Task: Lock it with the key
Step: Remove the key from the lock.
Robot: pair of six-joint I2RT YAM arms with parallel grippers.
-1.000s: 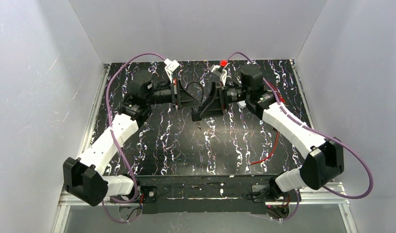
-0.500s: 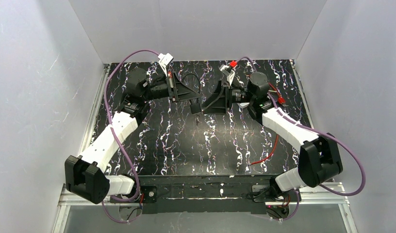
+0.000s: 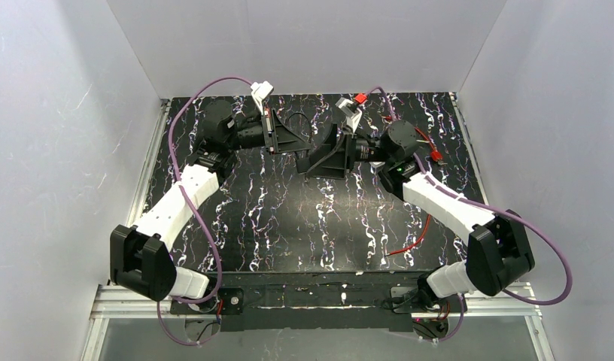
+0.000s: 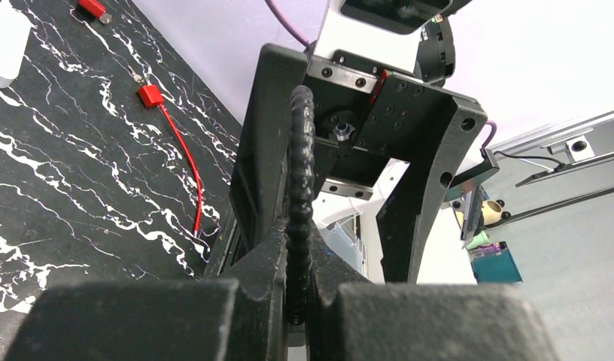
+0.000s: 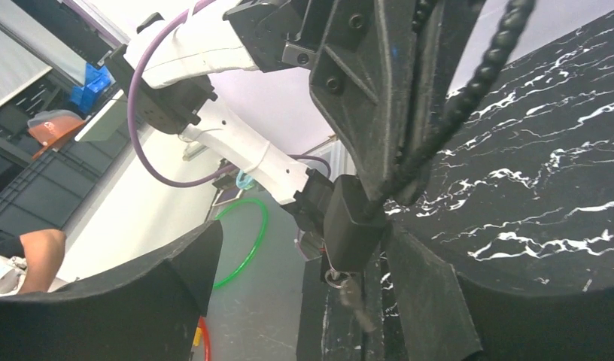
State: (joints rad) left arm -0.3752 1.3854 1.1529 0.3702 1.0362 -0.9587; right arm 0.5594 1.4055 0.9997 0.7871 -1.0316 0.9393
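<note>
At the far middle of the desk point(image 3: 289, 226), a flat black top veined in white marbling: two claws of matt black plastic, wedge-shaped, tips meeting above the surface.

Item 1. Left claw point(image 3: 298, 143): pressed together, pinching a black ribbed cable point(image 4: 300, 173), beaded in outline, which rises straight up from between the fingers.

Item 2. Right claw point(image 3: 319, 162): spread wide, fingers well apart. Between them, close against the right finger, hangs the lock body point(image 5: 353, 222), a smooth rounded black block into which the cable runs from above.

Item 3. Key point(image 5: 351, 289): small, grey metal, on a ring just under the lock body. It is blurred, and whether it sits in a keyhole cannot be told.

Item 4. Red wire point(image 3: 417, 233): thin, curved, lying on the right part of the desk.

From above, lock body and key are hidden among the claws. The cable's upper end is cut off in the right wrist view.
</note>
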